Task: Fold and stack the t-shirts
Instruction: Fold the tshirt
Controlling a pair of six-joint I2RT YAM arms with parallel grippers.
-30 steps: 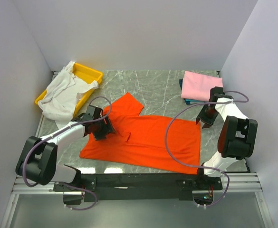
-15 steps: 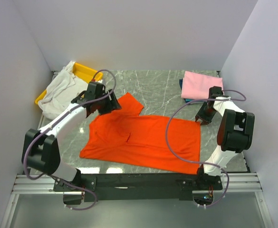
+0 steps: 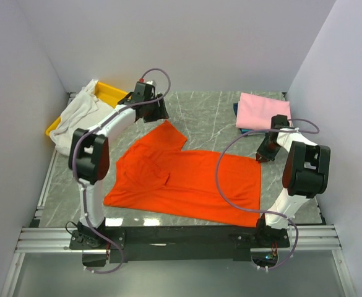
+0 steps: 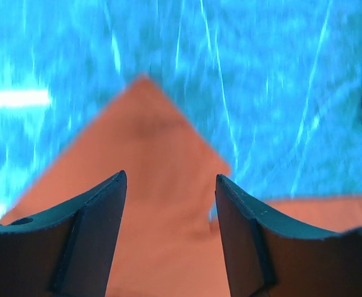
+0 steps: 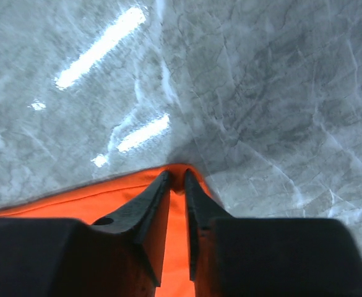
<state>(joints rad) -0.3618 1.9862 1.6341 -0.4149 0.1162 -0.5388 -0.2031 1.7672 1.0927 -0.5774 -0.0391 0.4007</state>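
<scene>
Pink shirt (image 3: pixel 262 110) folded atop blue shirt (image 3: pixel 237 111); white shirt (image 3: pixel 78 120) in tray (image 3: pixel 116 93). Orange shirt (image 3: pixel 187 179) lies flat, unfolded: my left gripper (image 4: pixel 171 179) gapes over its sleeve; right gripper (image 5: pixel 177 175) narrows at its corner, and I cannot tell if it pinches.

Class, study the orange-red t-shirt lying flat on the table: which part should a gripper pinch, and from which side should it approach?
Best pinch the orange-red t-shirt at a corner: its far hem corner or pointed sleeve tip. Come steeply from above, from off the cloth's edge, because it lies flat and only edges offer a lip to catch.
</scene>
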